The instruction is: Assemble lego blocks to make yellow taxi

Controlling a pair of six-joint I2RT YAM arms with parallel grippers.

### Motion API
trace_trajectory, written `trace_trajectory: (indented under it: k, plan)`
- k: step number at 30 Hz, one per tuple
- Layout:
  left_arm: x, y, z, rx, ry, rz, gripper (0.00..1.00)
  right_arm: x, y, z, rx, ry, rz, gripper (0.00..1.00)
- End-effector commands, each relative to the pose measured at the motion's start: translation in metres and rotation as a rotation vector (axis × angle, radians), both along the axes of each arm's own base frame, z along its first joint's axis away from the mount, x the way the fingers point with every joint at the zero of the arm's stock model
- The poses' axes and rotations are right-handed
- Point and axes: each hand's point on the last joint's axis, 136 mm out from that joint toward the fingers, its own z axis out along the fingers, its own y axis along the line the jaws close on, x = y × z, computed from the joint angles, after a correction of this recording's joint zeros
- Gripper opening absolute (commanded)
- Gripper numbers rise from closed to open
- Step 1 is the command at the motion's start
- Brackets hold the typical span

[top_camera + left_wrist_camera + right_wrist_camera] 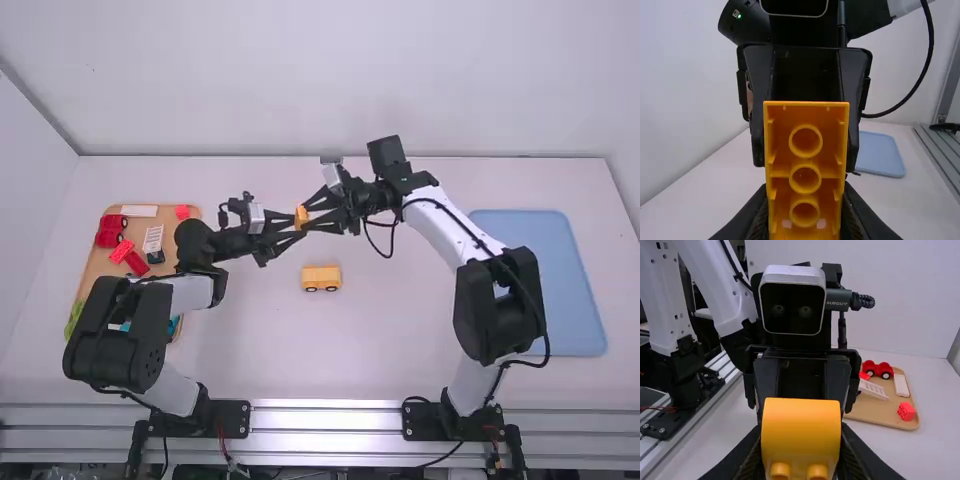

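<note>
I have the yellow block [301,216] up in the air over the surface [390,330], with both tools pinched on it. The left tool [293,228] grips it from nine o'clock, and the right tool [314,213] grips it from about two o'clock. The yellow car [321,278] sits on the surface, between five and six o'clock from the block.

I think the block is light and hard. It won't squash or break easily, but its smooth sides could slide or twist if I squeeze it crooked. I would hold it by its flat sides, near the middle. I want to keep off the round bumps [799,471] and the hollow rings [805,161], so it can click on. If one tool lets go, the other must hold it well first, or it may tip.

My fingers and the block cover the spots where they touch, so I can't tell how deep each grip goes. The block's near end is cut off at six o'clock in both wrist views. From the high view, the top of the car is too small for me to make out its bumps. The left arm [128,320] hides part of the tray [97,264] at nine o'clock.
</note>
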Motion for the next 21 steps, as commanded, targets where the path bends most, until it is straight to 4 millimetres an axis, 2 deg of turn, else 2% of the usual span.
trace_trajectory:
  k: [1, 2, 3, 4, 6, 8, 9, 10, 12, 13, 14, 15, 17, 18, 19, 21]
  plan:
    - [0.002, -0.001, 0.007, -0.001, -0.031, -0.005, 0.13, -0.002, 0.004, 0.008, 0.022, -0.008, 0.024, 0.32]
    - [0.002, -0.001, 0.007, -0.001, -0.03, -0.005, 0.16, -0.002, 0.004, 0.008, 0.023, -0.01, 0.024, 0.31]
    - [0.002, -0.001, 0.007, 0.0, -0.028, -0.005, 0.27, -0.002, 0.004, 0.008, 0.023, -0.013, 0.023, 0.29]
    - [0.002, -0.001, 0.007, 0.0, -0.027, -0.005, 0.6, -0.001, 0.004, 0.008, 0.025, -0.016, 0.021, 0.25]
    - [0.003, -0.001, 0.006, -0.001, -0.022, -0.002, 0.99, 0.001, 0.004, 0.008, 0.017, -0.022, 0.014, 0.22]
    - [0.003, -0.001, 0.006, 0.0, -0.018, -0.002, 0.99, 0.009, 0.001, 0.006, -0.012, -0.027, -0.023, 0.19]
    - [0.004, -0.001, 0.004, 0.0, -0.004, 0.002, 0.99, 0.024, -0.003, 0.004, -0.069, -0.011, -0.088, 0.14]
    - [0.004, -0.001, 0.004, 0.0, -0.004, 0.002, 0.99, 0.024, -0.003, 0.004, -0.069, -0.011, -0.088, 0.14]
    - [0.016, 0.003, -0.002, -0.012, 0.052, 0.064, 0.99, 0.047, -0.006, -0.004, -0.175, 0.023, -0.21, 0.11]
    - [0.031, 0.009, -0.012, -0.02, 0.133, 0.15, 0.99, 0.065, -0.01, -0.012, -0.263, 0.038, -0.318, 0.11]
    - [0.04, 0.013, -0.02, -0.012, 0.17, 0.204, 0.99, 0.075, -0.012, -0.015, -0.308, 0.042, -0.38, 0.11]
    - [0.044, 0.015, -0.027, 0.002, 0.184, 0.23, 0.99, 0.08, -0.014, -0.018, -0.334, 0.044, -0.415, 0.11]
    - [0.057, 0.023, -0.056, 0.087, 0.227, 0.323, 0.99, 0.103, -0.023, -0.032, -0.448, 0.047, -0.572, 0.11]
    - [0.064, 0.029, -0.069, 0.125, 0.269, 0.379, 0.99, 0.111, -0.027, -0.04, -0.497, 0.051, -0.639, 0.11]
    - [0.067, 0.033, -0.075, 0.142, 0.289, 0.407, 0.99, 0.114, -0.03, -0.043, -0.52, 0.054, -0.672, 0.11]
    - [0.085, 0.052, -0.098, 0.217, 0.391, 0.554, 0.99, 0.123, -0.039, -0.06, -0.619, 0.063, -0.791, 0.11]
